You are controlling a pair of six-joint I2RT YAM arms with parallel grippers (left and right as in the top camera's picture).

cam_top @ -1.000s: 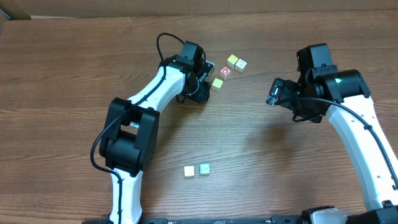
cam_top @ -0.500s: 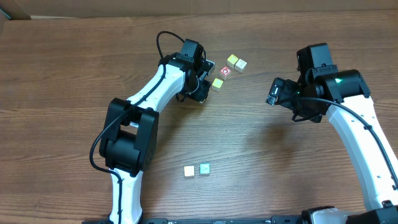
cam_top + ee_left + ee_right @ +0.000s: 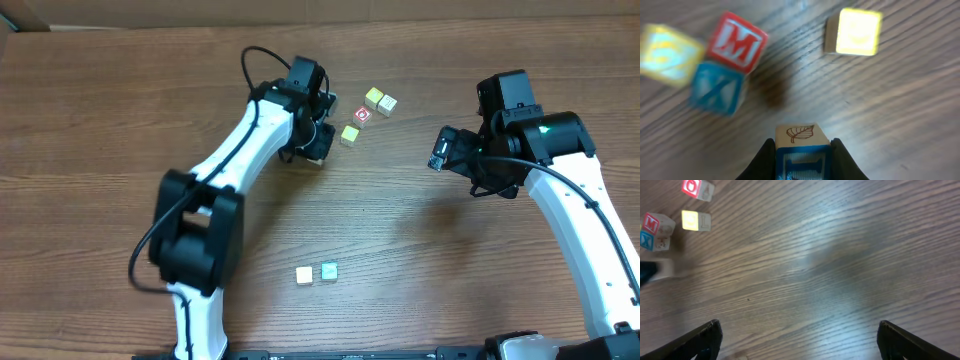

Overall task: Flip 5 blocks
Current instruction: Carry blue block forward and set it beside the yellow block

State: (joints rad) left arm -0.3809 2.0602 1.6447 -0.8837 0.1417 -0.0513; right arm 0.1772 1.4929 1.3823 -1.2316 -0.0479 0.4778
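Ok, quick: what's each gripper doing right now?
Left gripper: closed on a leaf-topped block.
Right gripper: open, holding nothing.

On the wood-grain table (image 3: 420, 280) lay two touching pale blocks (image 3: 373, 97), with a red-faced block (image 3: 362, 115) and a yellow block (image 3: 349, 134) just beside them. Nearer the front edge, a cream block (image 3: 304, 274) and a teal block (image 3: 328, 271) lay side by side.

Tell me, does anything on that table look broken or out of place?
Nothing stands out. The left gripper is shut on one block; the other blocks sit loose on the table, apparently undamaged.
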